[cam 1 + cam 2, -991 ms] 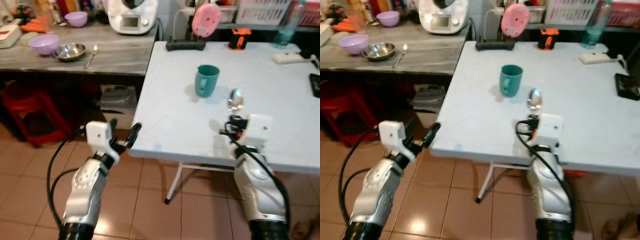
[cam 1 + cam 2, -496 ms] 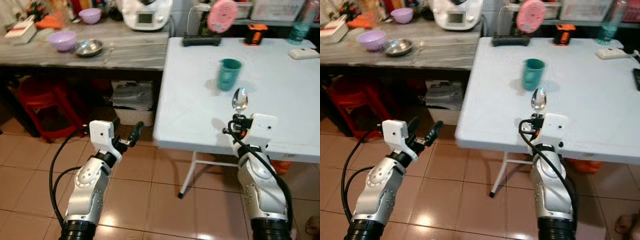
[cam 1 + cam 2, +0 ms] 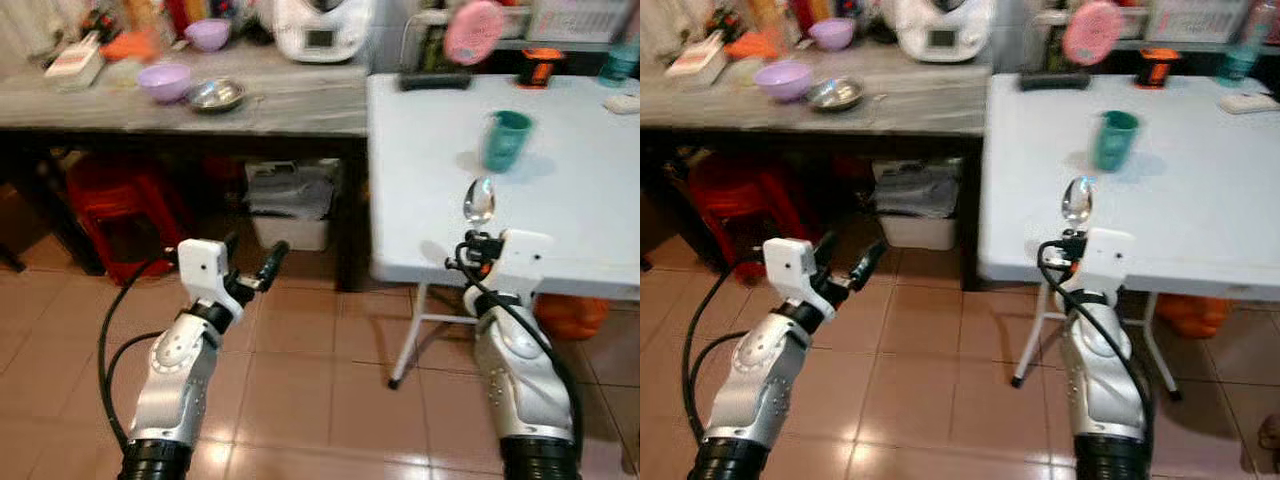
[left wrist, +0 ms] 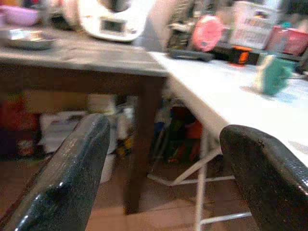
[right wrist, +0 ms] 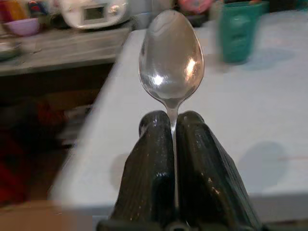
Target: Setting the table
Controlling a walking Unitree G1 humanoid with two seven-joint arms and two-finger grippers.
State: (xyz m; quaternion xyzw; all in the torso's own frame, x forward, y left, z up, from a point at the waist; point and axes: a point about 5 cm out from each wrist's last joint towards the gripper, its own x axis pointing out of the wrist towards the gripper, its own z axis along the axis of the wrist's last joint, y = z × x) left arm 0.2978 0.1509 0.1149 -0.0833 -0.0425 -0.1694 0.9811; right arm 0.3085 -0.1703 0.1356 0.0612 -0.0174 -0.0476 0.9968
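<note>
My right gripper (image 3: 478, 237) is shut on the handle of a silver spoon (image 3: 480, 201), its bowl pointing forward beyond the fingertips (image 5: 154, 163). It is held at the near edge of the white folding table (image 3: 590, 200). A teal cup (image 3: 506, 140) stands further back on that table. My left gripper (image 3: 255, 268) is open and empty, held over the tiled floor to the left of the table, its two fingers (image 4: 72, 168) spread wide. A purple bowl (image 3: 165, 80), a steel bowl (image 3: 217, 95) and a smaller purple bowl (image 3: 207, 33) sit on the grey counter (image 3: 280, 105).
A white kitchen appliance (image 3: 320, 25), a pink round object on a black stand (image 3: 470, 35) and an orange-black item (image 3: 540, 65) line the back. A red stool (image 3: 110, 200) and a box (image 3: 290, 195) sit under the counter. Tiled floor (image 3: 330, 380) lies ahead.
The whole view has shifted: the camera has swung left and drawn back, so table and counter sit further right and away. The spoon stays gripped; the left gripper stays open.
</note>
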